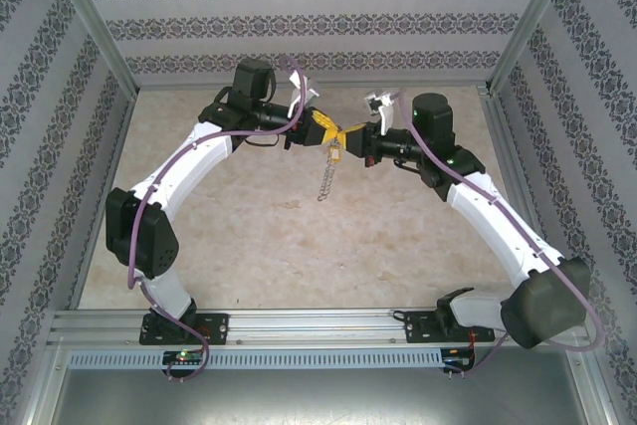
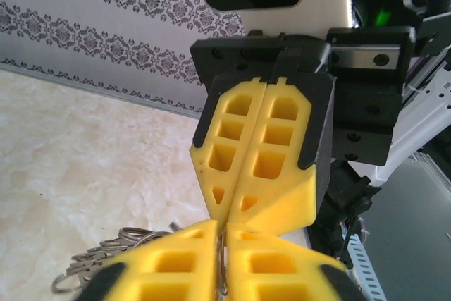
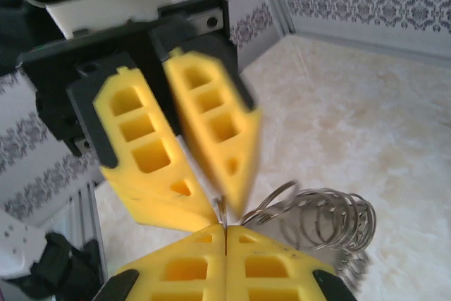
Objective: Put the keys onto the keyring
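My two grippers meet tip to tip above the middle of the table, the left gripper (image 1: pixel 331 130) from the left and the right gripper (image 1: pixel 350 137) from the right. The keyring (image 1: pixel 323 181) hangs down from them as a string of silvery rings. In the right wrist view my right gripper (image 3: pixel 224 229) is shut on the keyring's thin wire, and the coil of rings (image 3: pixel 324 220) lies to the right. In the left wrist view my left gripper (image 2: pixel 225 232) has its jaws a little apart, with the wire standing in the gap. I cannot make out the keys.
The beige table (image 1: pixel 249 246) lies below the hanging rings. Patterned walls (image 1: pixel 299 22) close in the back and both sides, with metal posts (image 1: pixel 95 32) at the corners. An aluminium rail (image 1: pixel 318 330) carrying both arm bases runs along the near edge.
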Controlling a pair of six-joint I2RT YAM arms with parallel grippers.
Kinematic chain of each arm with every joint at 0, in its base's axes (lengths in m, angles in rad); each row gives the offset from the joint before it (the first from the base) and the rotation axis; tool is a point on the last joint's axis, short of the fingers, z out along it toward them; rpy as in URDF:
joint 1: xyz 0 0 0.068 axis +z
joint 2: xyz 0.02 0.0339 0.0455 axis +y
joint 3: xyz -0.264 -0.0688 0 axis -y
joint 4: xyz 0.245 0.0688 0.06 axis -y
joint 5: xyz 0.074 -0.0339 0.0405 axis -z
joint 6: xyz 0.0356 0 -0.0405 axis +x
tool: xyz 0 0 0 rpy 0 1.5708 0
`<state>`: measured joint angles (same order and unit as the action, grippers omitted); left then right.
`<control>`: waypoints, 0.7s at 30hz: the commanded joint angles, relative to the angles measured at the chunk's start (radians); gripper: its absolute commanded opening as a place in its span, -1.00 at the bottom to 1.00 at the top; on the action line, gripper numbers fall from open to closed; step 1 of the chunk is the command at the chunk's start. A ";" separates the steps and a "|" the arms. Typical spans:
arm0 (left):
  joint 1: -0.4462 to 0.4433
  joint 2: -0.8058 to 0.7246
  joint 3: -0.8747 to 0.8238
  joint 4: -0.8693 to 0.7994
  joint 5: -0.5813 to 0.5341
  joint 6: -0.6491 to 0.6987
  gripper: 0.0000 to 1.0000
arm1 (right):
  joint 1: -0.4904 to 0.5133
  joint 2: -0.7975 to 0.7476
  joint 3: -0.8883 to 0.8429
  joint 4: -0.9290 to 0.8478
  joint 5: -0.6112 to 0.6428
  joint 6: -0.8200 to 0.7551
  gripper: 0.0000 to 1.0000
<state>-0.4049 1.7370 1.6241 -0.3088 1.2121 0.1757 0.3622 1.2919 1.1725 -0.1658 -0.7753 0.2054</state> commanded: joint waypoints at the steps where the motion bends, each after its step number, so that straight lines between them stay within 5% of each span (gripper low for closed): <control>1: 0.000 -0.054 -0.025 0.060 -0.017 -0.019 -0.41 | -0.003 0.029 0.161 -0.232 0.011 -0.194 -1.00; 13: 0.055 -0.080 0.024 -0.097 -0.044 0.086 -0.23 | 0.052 0.223 0.593 -0.819 0.134 -0.579 -1.00; 21: 0.057 -0.074 0.035 -0.161 -0.051 0.126 -0.20 | 0.070 0.275 0.665 -0.887 0.179 -0.621 -1.00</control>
<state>-0.3576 1.6802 1.6257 -0.4191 1.1576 0.2569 0.4282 1.5703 1.7977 -1.0065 -0.6083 -0.3702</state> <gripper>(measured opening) 0.396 0.050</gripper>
